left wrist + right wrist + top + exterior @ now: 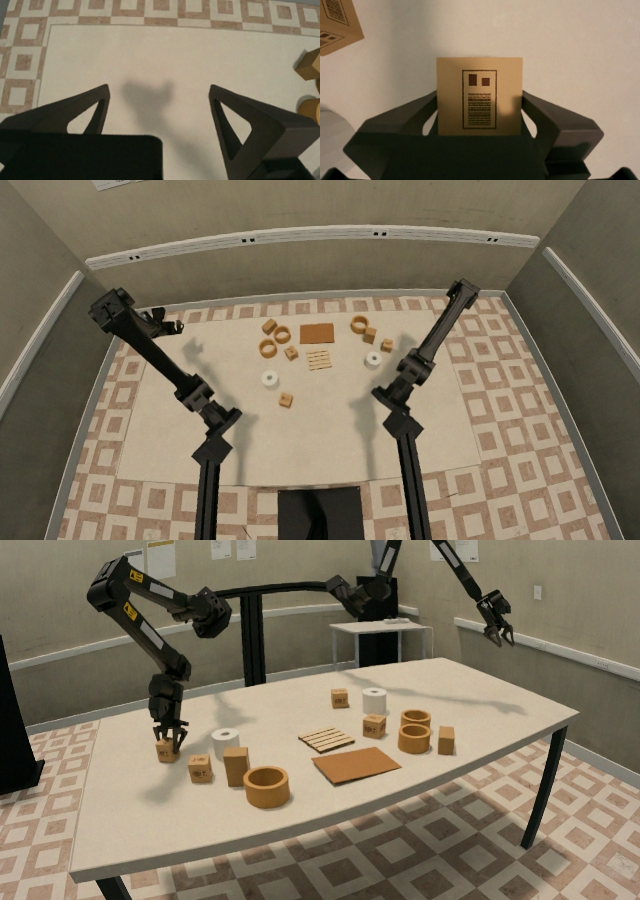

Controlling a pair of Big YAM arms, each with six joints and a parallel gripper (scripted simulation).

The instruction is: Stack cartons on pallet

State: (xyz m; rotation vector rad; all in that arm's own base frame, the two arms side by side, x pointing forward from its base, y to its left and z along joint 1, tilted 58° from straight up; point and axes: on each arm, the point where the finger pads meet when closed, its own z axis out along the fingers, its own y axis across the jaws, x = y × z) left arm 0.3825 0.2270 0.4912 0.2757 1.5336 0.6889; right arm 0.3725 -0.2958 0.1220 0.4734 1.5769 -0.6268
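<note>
Cube-shaped cartons number four, and you have one, the gripped carton (166,752) (479,96), clamped between the fingers of your right end effector (170,738) (479,90), low at the worktop (320,440) (280,710); you can't tell whether it touches down. Its face toward the wrist camera carries a framed label: two dark blocks above rows of fine print, too small to read.

Your second carton (387,345) (200,769) (338,24) sits near it, with framed labels showing some code-like patches. Close by are a plain tall box (370,335) (236,767), a large tan ring (359,332) (266,796) and a white roll (373,360) (225,744) (334,138).

Past the slatted wooden pallet (319,360) (326,739), your third carton (291,353) (374,726) rests near two tan rings, one ring (268,355) (415,714) (309,108) and its neighbour (282,341) (414,742). Your fourth carton (285,400) (339,698) is near the other white roll (270,378) (374,702). Dark marks show on both cartons, but you can't read them. A plain upright box (270,326) (446,741) (309,66) and a flat brown sheet (317,333) (356,765) lie outside the pallet.

Your left end effector (172,326) (499,637) (159,89) hangs wide open above the worktop, holding nothing. You have no carton on the pallet.
</note>
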